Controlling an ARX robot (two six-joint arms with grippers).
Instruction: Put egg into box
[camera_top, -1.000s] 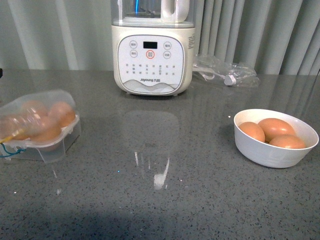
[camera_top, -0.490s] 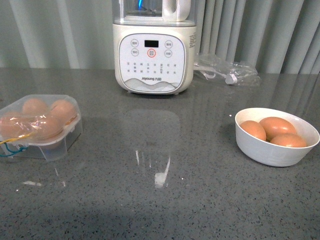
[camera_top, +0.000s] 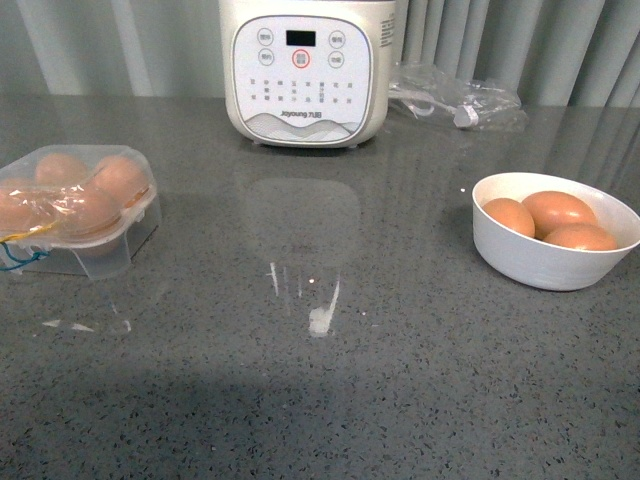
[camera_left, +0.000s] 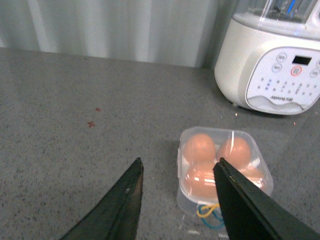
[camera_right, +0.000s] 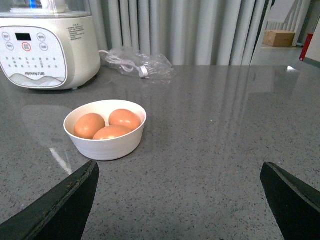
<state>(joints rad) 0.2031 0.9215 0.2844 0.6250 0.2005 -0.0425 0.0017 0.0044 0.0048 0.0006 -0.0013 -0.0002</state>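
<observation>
Speckled grey stone table (camera_top: 400, 400) (glossy, with pale light reflections) before a backdrop of pleated grey-white curtains (camera_right: 200, 30).

Soy-milk maker (camera_top: 305, 70): brand "Joyoung" printed in small grey letters on the lower front panel; button captions and dark display too small to read.

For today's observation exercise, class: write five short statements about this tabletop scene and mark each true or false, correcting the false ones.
1. The white bowl holds three brown eggs. True.
2. The clear egg carton has its lid wide open. False: the lid is closed over the eggs.
3. The left end effector grips an egg. False: it is open and empty.
4. The white appliance stands at the back of the counter. True.
5. The right end effector is open. True.
</observation>
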